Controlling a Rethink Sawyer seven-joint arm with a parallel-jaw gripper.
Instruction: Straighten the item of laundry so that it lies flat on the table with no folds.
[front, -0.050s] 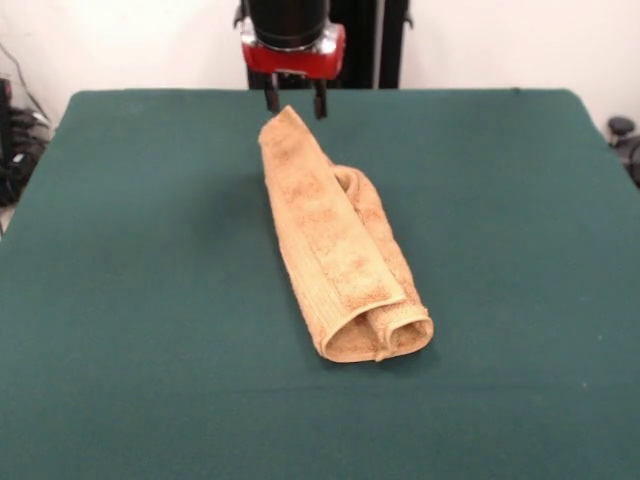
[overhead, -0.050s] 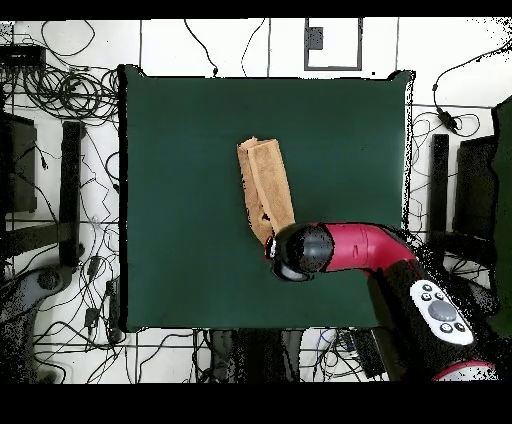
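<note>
One camera sits low across the table (front, -0.050s: 120, 300), facing the end effector (front, -0.050s: 295, 103). The other looks straight down from high above. Both share the whole table.

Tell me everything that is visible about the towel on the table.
The towel is orange-tan, with a rough terry look. It is not flat: it is folded lengthwise into a long, narrow bundle, with rolled layers showing at its end nearest the front camera. It lies on the dark green table, near the middle, at a slight angle. The gripper hangs at its other end, fingers apart; whether they touch the cloth cannot be told. No tag is visible.
</note>
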